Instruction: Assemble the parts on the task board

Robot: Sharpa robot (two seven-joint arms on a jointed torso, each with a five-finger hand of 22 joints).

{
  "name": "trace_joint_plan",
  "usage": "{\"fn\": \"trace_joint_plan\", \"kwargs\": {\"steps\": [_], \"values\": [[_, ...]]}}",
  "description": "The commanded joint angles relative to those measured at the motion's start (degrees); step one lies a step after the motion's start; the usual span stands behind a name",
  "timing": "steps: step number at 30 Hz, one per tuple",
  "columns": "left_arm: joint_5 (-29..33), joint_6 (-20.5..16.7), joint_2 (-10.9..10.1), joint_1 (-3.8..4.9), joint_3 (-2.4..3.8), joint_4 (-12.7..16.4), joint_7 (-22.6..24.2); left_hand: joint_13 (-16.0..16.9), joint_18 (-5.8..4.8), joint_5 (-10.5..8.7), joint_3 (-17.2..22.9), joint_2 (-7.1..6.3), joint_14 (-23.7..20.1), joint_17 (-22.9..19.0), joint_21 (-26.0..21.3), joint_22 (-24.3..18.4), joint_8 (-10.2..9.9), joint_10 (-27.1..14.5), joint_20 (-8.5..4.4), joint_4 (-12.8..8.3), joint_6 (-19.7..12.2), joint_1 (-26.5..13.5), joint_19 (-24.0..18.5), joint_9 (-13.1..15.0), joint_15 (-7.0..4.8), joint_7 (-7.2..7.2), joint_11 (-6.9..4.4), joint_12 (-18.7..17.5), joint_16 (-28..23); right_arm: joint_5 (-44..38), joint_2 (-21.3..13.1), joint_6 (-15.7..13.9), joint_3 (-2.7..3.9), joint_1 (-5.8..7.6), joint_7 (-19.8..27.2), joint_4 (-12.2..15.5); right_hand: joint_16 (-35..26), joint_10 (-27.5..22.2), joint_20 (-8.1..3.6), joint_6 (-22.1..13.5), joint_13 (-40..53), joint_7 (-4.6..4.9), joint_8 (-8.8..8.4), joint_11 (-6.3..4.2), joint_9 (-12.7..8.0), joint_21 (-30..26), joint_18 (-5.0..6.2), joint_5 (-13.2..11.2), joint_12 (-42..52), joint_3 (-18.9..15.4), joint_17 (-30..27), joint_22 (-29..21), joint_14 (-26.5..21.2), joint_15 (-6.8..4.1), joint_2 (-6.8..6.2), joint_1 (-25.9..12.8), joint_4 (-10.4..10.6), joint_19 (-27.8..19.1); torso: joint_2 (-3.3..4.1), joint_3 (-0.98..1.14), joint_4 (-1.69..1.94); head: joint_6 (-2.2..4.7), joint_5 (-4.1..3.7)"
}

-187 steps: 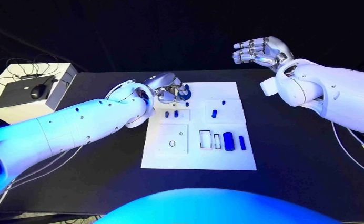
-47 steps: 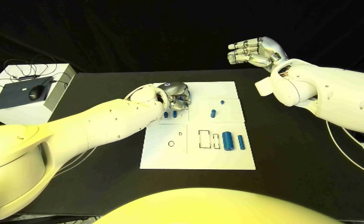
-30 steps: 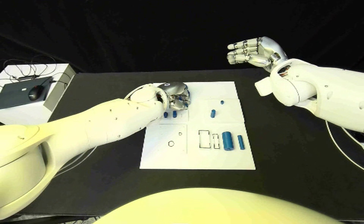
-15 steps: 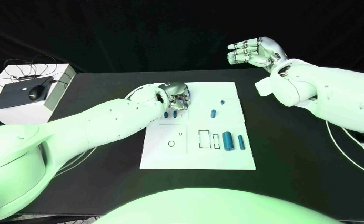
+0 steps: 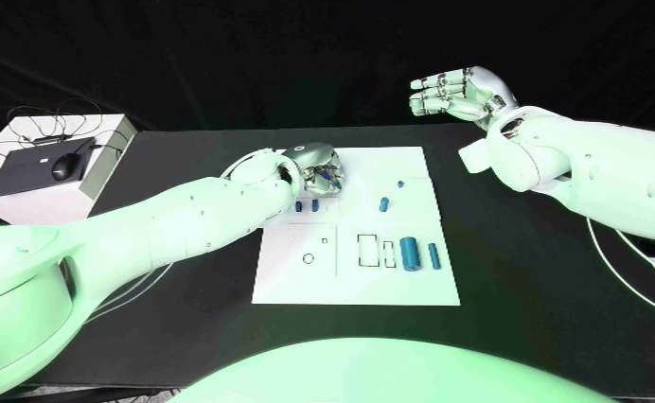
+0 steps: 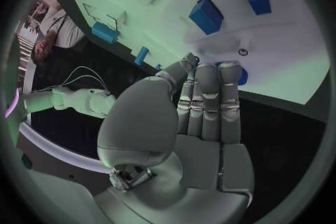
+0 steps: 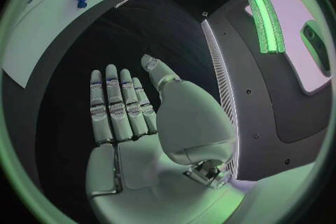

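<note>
The white task board point(image 5: 358, 280) lies mid-table. My left hand point(image 5: 317, 172) is at its far left corner, and its fingers point(image 6: 210, 95) are closing on a round blue part point(image 6: 240, 76) there. Two small blue parts point(image 5: 308, 205) stand just in front of that hand. A short blue part point(image 5: 383, 203) and a tiny one point(image 5: 400, 183) lie toward the board's far right. A thick blue cylinder point(image 5: 410, 254) and a thinner one point(image 5: 434, 254) lie at the right beside outlined slots point(image 5: 368, 250). My right hand point(image 5: 457, 93) hangs high beyond the board's far right, fingers spread and holding nothing.
A white box point(image 5: 61, 162) carrying a black device and a mouse sits at the table's left edge, with cables behind it. A small ring mark point(image 5: 309, 258) is on the board's near left panel. Black table point(image 5: 532, 271) surrounds the board.
Since six seconds ago my left hand has settled lower over the round blue part, which now is covered in the head view. Over the last second only my left hand has visibly moved.
</note>
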Motion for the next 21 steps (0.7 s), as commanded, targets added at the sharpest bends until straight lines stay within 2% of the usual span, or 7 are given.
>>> {"fn": "trace_joint_plan", "kwargs": {"steps": [1, 6, 7, 13, 16, 21], "values": [[0.9, -0.6, -1.0, 0.0, 0.64, 1.6, 0.7, 0.0, 0.29, 0.06, 0.1, 0.33, -0.1, 0.1, 0.4, 2.6, -0.1, 0.3, -0.15, -0.4, 0.2, -0.1, 0.0, 0.1, -0.31, -0.06, 0.39, 0.2, -0.2, -0.3, 0.0, 0.5, 0.04, -0.05, 0.7, -0.1, -0.2, 0.1, -0.29, 0.3, 0.0, -0.1, -0.15, -0.21, 0.0, 0.1, 0.27, 0.2, -0.1, 0.4, -0.1, -0.1, 0.1, -0.1, -0.01, -0.4, 0.1, -0.1, -0.05, 0.03, 0.08, 0.0, -0.04], [1.7, 0.1, -4.1, 0.01, 2.08, 5.0, 0.0, 0.0, 0.35, 0.06, 0.0, 0.33, -0.1, 0.1, 0.3, 2.6, -0.1, 0.3, -0.11, -0.4, 0.2, -0.1, 0.0, 0.1, -0.29, -0.04, 0.39, 0.2, -0.2, -0.3, -0.1, 0.5, 0.04, -0.13, 0.7, -0.1, -0.2, 0.1, -0.29, 0.3, 0.0, -0.1, -0.15, -0.21, 0.0, 0.1, 0.27, 0.2, -0.1, 0.4, -0.1, -0.1, 0.1, -0.1, -0.01, -0.4, 0.1, -0.1, -0.06, 0.09, 0.1, 0.0, -0.09], [1.8, 0.2, -4.3, 0.01, 2.19, 5.3, 0.0, 0.0, 0.35, 0.06, 0.0, 0.31, -0.2, 0.1, 0.3, 2.6, -0.1, 0.3, -0.09, -0.4, 0.2, -0.2, 0.0, 0.1, -0.28, -0.04, 0.4, 0.2, -0.2, -0.3, -0.1, 0.5, 0.04, -0.14, 0.7, -0.1, -0.2, 0.1, -0.29, 0.3, 0.0, -0.1, -0.15, -0.21, 0.0, 0.1, 0.27, 0.2, -0.1, 0.4, -0.1, -0.1, 0.1, -0.1, -0.01, -0.4, 0.1, -0.1, -0.06, 0.09, 0.1, 0.0, -0.08], [2.6, 1.7, -8.2, 0.0, 3.56, 9.4, -0.8, 0.0, 0.4, 0.06, -0.2, 0.18, -0.2, 0.2, 0.1, 2.5, -0.1, 0.2, -0.03, -0.3, 0.1, -0.4, -0.2, 0.1, -0.26, -0.06, 0.41, 0.2, -0.3, -0.3, -0.3, 0.5, 0.04, -0.22, 0.6, -0.1, -0.2, 0.1, -0.29, 0.3, 0.0, -0.1, -0.15, -0.21, 0.0, 0.1, 0.27, 0.2, -0.1, 0.4, -0.1, -0.1, 0.1, -0.1, -0.01, -0.4, 0.1, -0.1, -0.01, -0.04, 0.06, 0.0, -0.2], [2.7, 2.1, -9.8, 0.01, 3.9, 10.5, -1.0, 0.0, 0.41, 0.06, -0.2, 0.18, -0.2, 0.2, 0.1, 2.5, -0.1, 0.2, -0.03, -0.2, 0.1, -0.4, -0.2, 0.1, -0.26, -0.06, 0.42, 0.2, -0.3, -0.3, -0.3, 0.5, 0.04, -0.26, 0.6, -0.1, -0.2, 0.1, -0.29, 0.3, 0.0, -0.1, -0.15, -0.21, 0.0, 0.1, 0.27, 0.2, -0.1, 0.4, -0.1, -0.1, 0.1, -0.1, -0.01, -0.4, 0.1, -0.1, -0.03, -0.01, 0.1, 0.0, -0.17], [2.7, 2.1, -10.8, -0.04, 4.06, 10.4, -0.9, 0.0, 0.42, 0.06, -0.3, 0.14, -0.3, 0.3, 0.1, 2.5, -0.1, 0.1, 0.0, -0.1, 0.0, -0.3, -0.3, 0.0, -0.24, -0.07, 0.43, 0.2, -0.3, -0.3, -0.3, 0.5, 0.04, -0.29, 0.6, -0.1, -0.2, 0.1, -0.29, 0.3, 0.0, -0.1, -0.15, -0.21, 0.0, 0.1, 0.27, 0.2, -0.1, 0.4, -0.1, -0.1, 0.1, -0.1, -0.01, -0.4, 0.1, -0.1, 0.02, -0.04, 0.15, 0.0, -0.12]]}}
